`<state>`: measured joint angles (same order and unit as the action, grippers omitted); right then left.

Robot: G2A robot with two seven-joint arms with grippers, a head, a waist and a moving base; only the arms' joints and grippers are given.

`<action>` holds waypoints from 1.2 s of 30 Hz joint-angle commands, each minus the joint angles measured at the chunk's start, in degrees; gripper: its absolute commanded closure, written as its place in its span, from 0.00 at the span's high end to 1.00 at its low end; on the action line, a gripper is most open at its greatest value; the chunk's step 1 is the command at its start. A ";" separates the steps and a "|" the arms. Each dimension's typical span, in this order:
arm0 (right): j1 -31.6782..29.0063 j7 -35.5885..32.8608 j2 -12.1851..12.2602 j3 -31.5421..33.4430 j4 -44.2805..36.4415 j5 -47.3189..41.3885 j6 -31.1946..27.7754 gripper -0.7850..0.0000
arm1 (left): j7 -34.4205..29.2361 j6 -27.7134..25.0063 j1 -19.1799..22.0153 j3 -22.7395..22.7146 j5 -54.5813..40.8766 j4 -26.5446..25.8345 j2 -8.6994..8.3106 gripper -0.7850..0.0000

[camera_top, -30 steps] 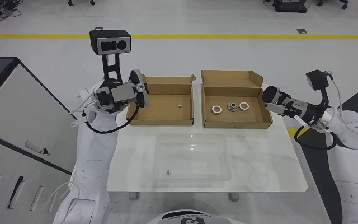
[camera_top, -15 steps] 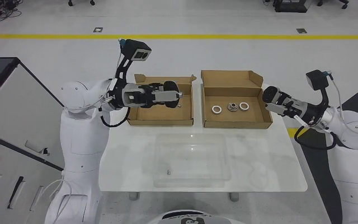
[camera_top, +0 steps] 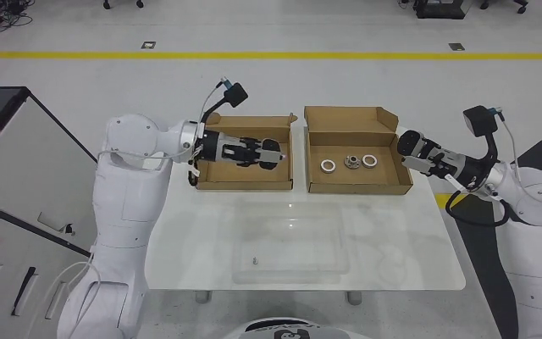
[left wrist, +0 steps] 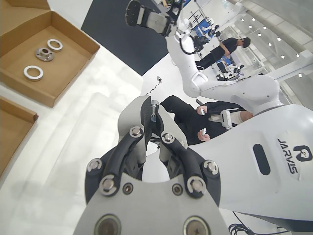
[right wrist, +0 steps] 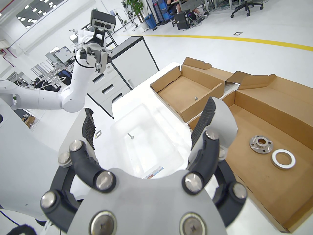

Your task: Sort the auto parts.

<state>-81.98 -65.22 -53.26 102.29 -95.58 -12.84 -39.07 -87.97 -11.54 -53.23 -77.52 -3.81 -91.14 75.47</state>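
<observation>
One bolt [left wrist: 154,105] is pinched in the left claw [left wrist: 151,113]; right claw [right wrist: 149,110] gapes wide.

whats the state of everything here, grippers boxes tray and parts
left gripper: shut on small bolt, over left box
right gripper: open, empty
left box: flaps open, one small screw inside
right box: flaps open, holds two rings and a flange
clear tray: one loose bolt lying in it
</observation>
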 commanded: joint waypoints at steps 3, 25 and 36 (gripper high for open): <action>0.00 0.00 0.00 0.00 0.00 0.00 0.00 1.00 | 0.07 0.21 1.17 1.28 6.39 0.99 -0.65 0.00; 0.00 0.00 0.00 0.00 0.00 0.00 0.00 1.00 | 11.01 -1.59 22.15 28.14 39.04 33.11 2.15 0.00; 0.00 0.00 0.00 0.00 0.00 0.00 0.00 1.00 | 22.37 -2.10 29.27 37.60 42.79 54.00 7.63 0.00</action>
<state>-81.98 -65.22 -53.26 102.29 -95.58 -12.84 -39.07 -66.37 -13.48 -24.26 -40.50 38.98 -38.85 82.62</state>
